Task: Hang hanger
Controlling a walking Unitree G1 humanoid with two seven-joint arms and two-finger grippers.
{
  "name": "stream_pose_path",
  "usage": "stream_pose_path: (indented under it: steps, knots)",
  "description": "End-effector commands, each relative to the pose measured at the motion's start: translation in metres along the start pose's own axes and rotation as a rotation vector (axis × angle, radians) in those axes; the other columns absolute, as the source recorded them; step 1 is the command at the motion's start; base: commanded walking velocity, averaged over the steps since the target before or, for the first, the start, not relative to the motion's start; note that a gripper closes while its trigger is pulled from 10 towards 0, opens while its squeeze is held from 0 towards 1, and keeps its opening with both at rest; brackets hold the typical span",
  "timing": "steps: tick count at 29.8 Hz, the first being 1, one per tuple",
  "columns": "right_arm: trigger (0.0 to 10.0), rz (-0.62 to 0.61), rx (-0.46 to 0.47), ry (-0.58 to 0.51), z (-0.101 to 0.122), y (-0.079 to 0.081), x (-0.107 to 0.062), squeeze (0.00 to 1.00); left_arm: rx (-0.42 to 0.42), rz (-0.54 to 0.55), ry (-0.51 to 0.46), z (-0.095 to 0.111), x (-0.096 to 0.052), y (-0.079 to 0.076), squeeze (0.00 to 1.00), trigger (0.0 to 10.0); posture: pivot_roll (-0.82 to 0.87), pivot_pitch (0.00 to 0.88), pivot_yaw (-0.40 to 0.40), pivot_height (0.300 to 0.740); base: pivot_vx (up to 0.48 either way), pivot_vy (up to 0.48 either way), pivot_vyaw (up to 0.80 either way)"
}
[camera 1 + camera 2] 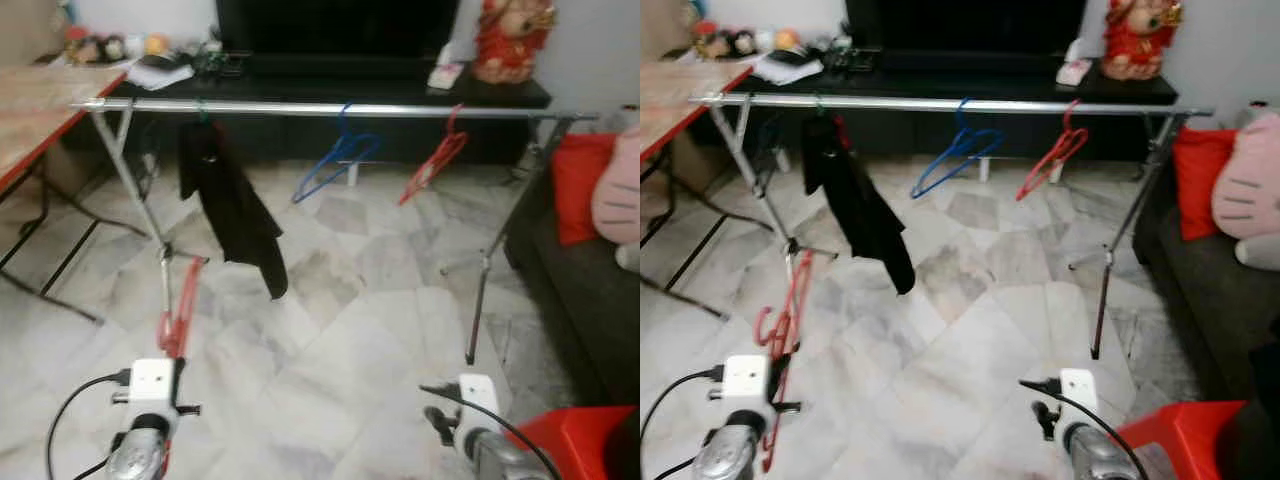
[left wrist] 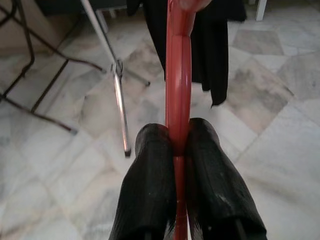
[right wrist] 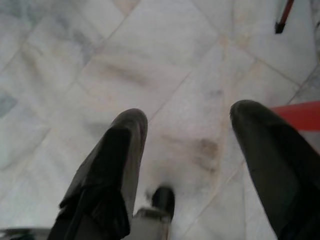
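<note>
Marble floor tiles (image 1: 350,330) fill the middle of the frame, and a silver clothes rail (image 1: 330,108) runs across the upper part, in front of a dark TV cabinet (image 1: 400,95). On the rail hang a black garment (image 1: 232,210) at upper left, a blue hanger (image 1: 335,165) near the centre and a red one (image 1: 432,165) just right of it. At lower left the left gripper (image 2: 179,150) is clamped tight on the red hanger (image 1: 180,310), which stands up towards the rail. At lower right the right gripper (image 3: 187,145) hangs with fingers spread wide and nothing between them, over bare floor.

To hang it well, I judge the hook should rise above the bar and settle into the free stretch between garment and blue hanger. Watch the rack's splayed legs (image 1: 135,190) and the wooden table (image 1: 30,110) at far left.
</note>
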State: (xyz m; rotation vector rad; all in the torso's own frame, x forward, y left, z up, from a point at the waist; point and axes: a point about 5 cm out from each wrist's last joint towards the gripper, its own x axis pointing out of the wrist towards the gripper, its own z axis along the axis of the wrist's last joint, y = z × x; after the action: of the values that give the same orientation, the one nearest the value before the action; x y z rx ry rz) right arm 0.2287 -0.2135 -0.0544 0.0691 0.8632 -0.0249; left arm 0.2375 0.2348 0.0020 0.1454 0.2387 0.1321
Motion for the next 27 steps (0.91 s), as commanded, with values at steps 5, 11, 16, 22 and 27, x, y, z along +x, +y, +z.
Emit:
stream_pose_path:
  steps: [5,11,16,22,27]
  knots:
    - [10.0,-0.027,0.001,0.002,-0.001,-0.010,-0.002,0.00,-0.010,-0.029,-0.015,0.007,0.004,-0.012,0.00,10.0,-0.07,0.000,-0.003,0.740,0.344,0.000,0.00]
    - [10.0,-0.027,-0.002,0.002,-0.001,-0.011,-0.002,0.00,-0.011,-0.027,-0.033,0.013,0.006,-0.009,0.00,10.0,-0.07,0.000,-0.004,0.740,0.346,0.000,0.00]
    - [10.0,-0.029,-0.003,0.005,-0.001,-0.011,-0.002,0.00,-0.016,-0.047,-0.078,0.026,0.009,-0.011,0.00,10.0,-0.06,0.000,-0.002,0.740,0.352,0.000,0.00]
    - [10.0,-0.028,-0.004,0.004,-0.001,-0.010,-0.002,0.00,-0.021,-0.081,-0.101,0.034,0.009,-0.015,0.00,10.0,-0.06,0.000,0.000,0.740,0.354,0.000,0.00]
    - [10.0,-0.024,-0.007,0.004,-0.001,-0.010,-0.002,0.00,-0.017,-0.101,-0.127,0.046,0.010,-0.016,0.00,10.0,-0.06,0.000,0.003,0.740,0.353,0.000,0.00]
